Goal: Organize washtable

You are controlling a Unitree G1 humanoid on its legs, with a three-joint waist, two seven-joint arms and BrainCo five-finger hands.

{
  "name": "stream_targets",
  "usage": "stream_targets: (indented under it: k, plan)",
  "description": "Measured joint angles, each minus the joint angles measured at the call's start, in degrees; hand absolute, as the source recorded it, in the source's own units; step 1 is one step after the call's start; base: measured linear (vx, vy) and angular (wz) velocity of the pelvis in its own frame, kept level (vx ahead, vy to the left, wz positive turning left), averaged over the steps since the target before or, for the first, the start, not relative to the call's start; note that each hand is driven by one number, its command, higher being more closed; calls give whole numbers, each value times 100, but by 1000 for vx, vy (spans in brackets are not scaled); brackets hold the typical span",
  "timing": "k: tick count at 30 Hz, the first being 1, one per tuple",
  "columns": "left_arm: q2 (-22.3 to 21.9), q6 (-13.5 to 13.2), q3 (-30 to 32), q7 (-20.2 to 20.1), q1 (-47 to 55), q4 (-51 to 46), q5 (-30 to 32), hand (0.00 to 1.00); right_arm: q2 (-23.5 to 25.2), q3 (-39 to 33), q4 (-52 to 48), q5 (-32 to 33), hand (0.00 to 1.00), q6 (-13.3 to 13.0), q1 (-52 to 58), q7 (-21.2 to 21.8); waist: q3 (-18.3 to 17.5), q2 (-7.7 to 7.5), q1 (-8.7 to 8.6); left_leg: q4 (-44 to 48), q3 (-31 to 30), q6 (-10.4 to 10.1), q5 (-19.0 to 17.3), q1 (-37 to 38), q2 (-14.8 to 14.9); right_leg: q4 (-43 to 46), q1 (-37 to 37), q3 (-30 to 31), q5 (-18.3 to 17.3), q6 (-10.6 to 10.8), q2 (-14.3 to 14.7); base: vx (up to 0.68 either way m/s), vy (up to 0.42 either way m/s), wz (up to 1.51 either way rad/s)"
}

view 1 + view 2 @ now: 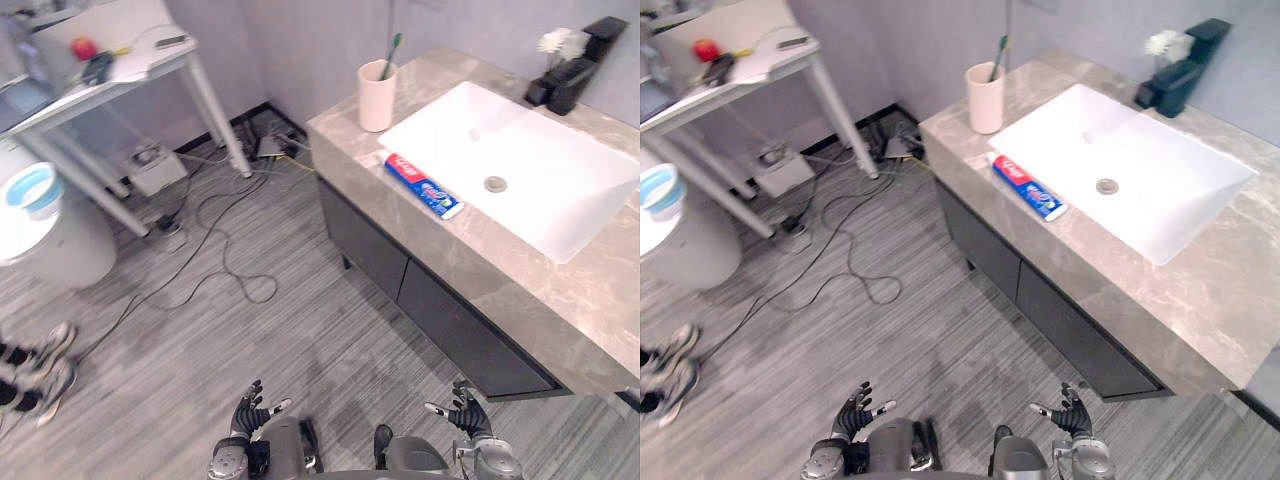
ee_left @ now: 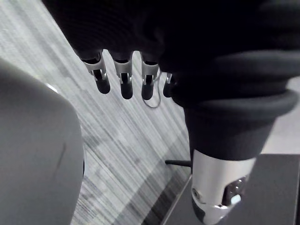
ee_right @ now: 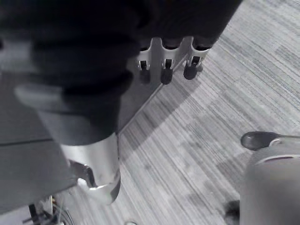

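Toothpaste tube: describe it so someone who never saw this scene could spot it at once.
On the grey stone countertop, look along the left rim of the white sink basin. The toothpaste tube lies flat there, red and blue with a white cap, unlike the upright beige cup with a toothbrush nearby.

Red, white and blue toothpaste tube (image 1: 423, 186) lies flat on the grey marble counter (image 1: 345, 150), just beside the white rectangular basin (image 1: 540, 175), its white cap end pointing toward the cup. Cream cylindrical cup (image 1: 377, 98) stands upright near the counter's corner, apart from the tube. A green-handled toothbrush (image 1: 391, 52) leans inside it.
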Motion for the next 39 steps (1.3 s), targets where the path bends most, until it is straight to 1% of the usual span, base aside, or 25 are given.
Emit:
stream_targets:
  k: [1,3,4,5,7,8,9,10,11,13,14,15,18,19,21,23,25,27,28,29,31,32,34,36,39]
  plan:
    - [33,0,12,9,-9,-6,4,0,104,22,-121,-2,0,-5,138,7,-88,-197,24,73,244,182,-31,99,-52,125,-16,252,-143,102,-77,255,262,-113]
    - [153,1,-3,-2,-8,-13,9,0,207,69,-251,-9,0,-5,295,10,-225,-457,23,62,651,262,-276,246,-220,607,-278,502,-429,212,-304,238,213,-108]
    - [201,4,3,2,-4,-40,9,0,212,167,-290,-23,0,-5,320,11,-271,-590,72,29,965,352,-425,419,-311,1210,-543,562,-617,372,-431,237,198,-122]
    - [231,11,-27,2,5,-41,9,0,235,212,-289,-71,0,-2,317,15,-273,-610,48,8,1225,437,-556,620,-335,1913,-871,416,-661,668,-523,189,159,-116]
    - [257,14,-72,1,7,-40,10,0,286,268,-287,-115,0,1,267,23,-257,-572,-21,-87,1478,467,-644,902,-342,2675,-1215,-56,-591,960,-698,198,152,-84]
    - [281,14,-111,8,3,-39,9,0,286,330,-289,-125,0,0,261,31,-250,-550,-60,-178,1799,592,-643,1190,-339,3057,-1418,-843,-694,801,-1030,255,156,-83]
    - [298,14,-126,10,0,-40,9,0,269,356,-270,-136,0,1,230,31,-243,-530,-59,-231,1882,593,-656,1301,-335,3043,-1439,-1203,-746,703,-1155,269,103,-90]
    - [344,13,-169,9,-30,-43,6,0,249,403,-195,-164,0,2,150,32,-255,-460,-76,-360,2047,589,-656,1440,-263,2785,-1500,-1920,-811,552,-1269,252,20,-69]
    - [357,14,-174,10,-116,-40,5,0,253,408,-96,-169,0,2,7,32,-224,-367,-101,-404,2127,574,-647,1468,-130,2316,-1540,-2482,-792,496,-1213,251,-8,-67]
    - [363,13,-202,9,-213,-26,5,0,252,407,-34,-170,0,4,-120,29,-182,-301,-105,-438,2189,536,-639,1483,-20,1692,-1651,-2917,-570,250,-1094,233,-79,-43]
    - [419,18,-247,5,-251,29,5,0,246,400,-32,-170,0,2,-108,25,-206,-375,-138,-482,2218,330,-669,1574,-65,913,-1625,-2961,432,-129,-979,357,-140,-34]
    - [343,33,-254,5,-288,103,6,0,189,352,-15,-159,0,2,-127,24,-177,-251,-188,-511,2222,233,-729,1684,13,858,-1475,-2968,445,-237,-826,306,-122,-33]
    - [94,28,-298,-16,-295,170,11,0,88,138,-7,-158,0,-6,-129,11,-172,-2,-291,-434,2187,41,-611,1805,168,493,-1195,-2910,406,-254,-604,259,-121,-24]
    - [74,25,-303,-20,-307,171,11,0,88,103,34,-153,0,-4,-129,6,-173,1,-303,-288,2158,36,-610,1786,196,454,-1131,-2900,369,-247,-586,185,-107,-4]
    - [78,26,-349,-33,-353,183,8,0,47,98,189,-132,0,1,-41,4,-159,-76,-263,1214,2112,-50,-633,1363,531,190,-764,-2839,278,-243,-544,135,-101,-1]
    - [28,28,-345,-34,-279,181,5,0,19,106,189,-92,0,11,77,-6,-127,-94,-158,2676,1879,-287,-632,843,921,-49,-386,-2717,249,-300,-402,111,-69,-31]
    - [2,37,-337,-42,-186,174,5,0,16,86,187,-55,0,32,67,-10,-149,-49,-42,2997,1574,-220,-838,638,979,-113,-193,-2497,237,-313,-338,151,9,-71]
    - [31,31,-324,-36,-199,176,5,0,62,-53,186,-38,0,29,40,-12,-150,-51,-31,2490,1403,-147,-881,478,859,-143,-147,-2279,244,-300,-360,151,77,-79]
    - [25,32,-309,-28,-214,206,6,0,127,-78,192,3,0,33,20,-13,-152,-61,-14,1467,955,-102,-897,409,604,-140,-163,-2004,286,-230,-383,159,132,-80]
    - [18,33,-310,-28,-216,225,5,0,126,-110,192,10,0,32,21,-17,-157,-58,-17,1004,743,-118,-832,452,479,-140,-177,-1895,290,-169,-386,162,160,-83]
    - [-6,30,-308,-21,-227,289,5,0,110,-147,214,52,0,28,23,-6,-220,87,-34,155,366,-103,-350,523,367,-147,-208,-1706,282,-23,-309,144,179,-55]
    - [49,28,-281,-7,-235,365,6,0,159,-146,277,53,0,41,63,-10,-318,-83,-51,-61,497,-69,-292,716,259,-331,-145,-1564,365,123,-380,180,177,-46]
    - [105,28,-280,-8,-235,371,7,0,249,-146,303,52,0,42,159,-14,-380,-231,-36,-301,625,-9,-256,874,131,-458,-80,-1490,416,205,-498,125,137,-25]
    - [125,30,-269,-6,-226,422,10,0,275,-146,322,53,0,43,182,-16,-415,-287,-21,-519,745,51,-216,1039,19,-525,-38,-1396,441,258,-583,79,116,-20]
    - [188,39,-275,-8,-218,540,12,0,261,-148,360,45,0,41,159,-16,-436,-250,-27,-802,858,119,-165,1342,-113,-624,111,-1278,448,321,-663,45,70,-15]
